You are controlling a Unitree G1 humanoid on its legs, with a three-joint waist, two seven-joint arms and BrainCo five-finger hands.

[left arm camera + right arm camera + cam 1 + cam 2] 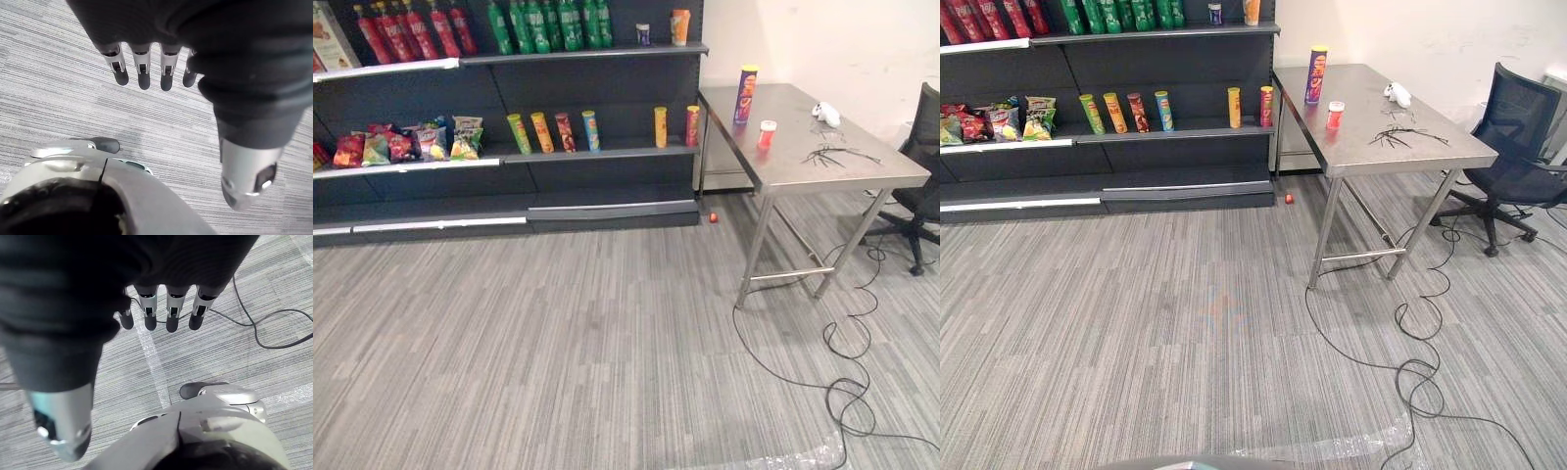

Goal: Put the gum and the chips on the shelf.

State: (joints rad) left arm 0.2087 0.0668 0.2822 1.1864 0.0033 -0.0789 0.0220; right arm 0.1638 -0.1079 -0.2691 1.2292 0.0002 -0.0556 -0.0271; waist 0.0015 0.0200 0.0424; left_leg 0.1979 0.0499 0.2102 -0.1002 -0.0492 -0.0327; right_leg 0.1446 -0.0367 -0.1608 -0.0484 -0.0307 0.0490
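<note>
A tall purple chips can [745, 94] stands upright at the far end of a steel table [862, 171] on the right. A small red gum tub with a white lid [767, 133] sits a little nearer on the same table. The dark shelf [597, 152] runs along the wall to the left of the table, and its middle board carries a row of chips cans [553, 131]. My left hand [143, 73] hangs over the grey carpet with straight fingers and holds nothing. My right hand [168, 313] likewise hangs open and empty over the carpet, far from the table.
A white controller [826, 114] and a tangle of thin black wires [832, 154] lie on the table. A black office chair [1513, 157] stands beyond it. Snack bags [406, 144] and bottles [548, 24] fill the shelf. A small red thing [713, 216] lies at its foot.
</note>
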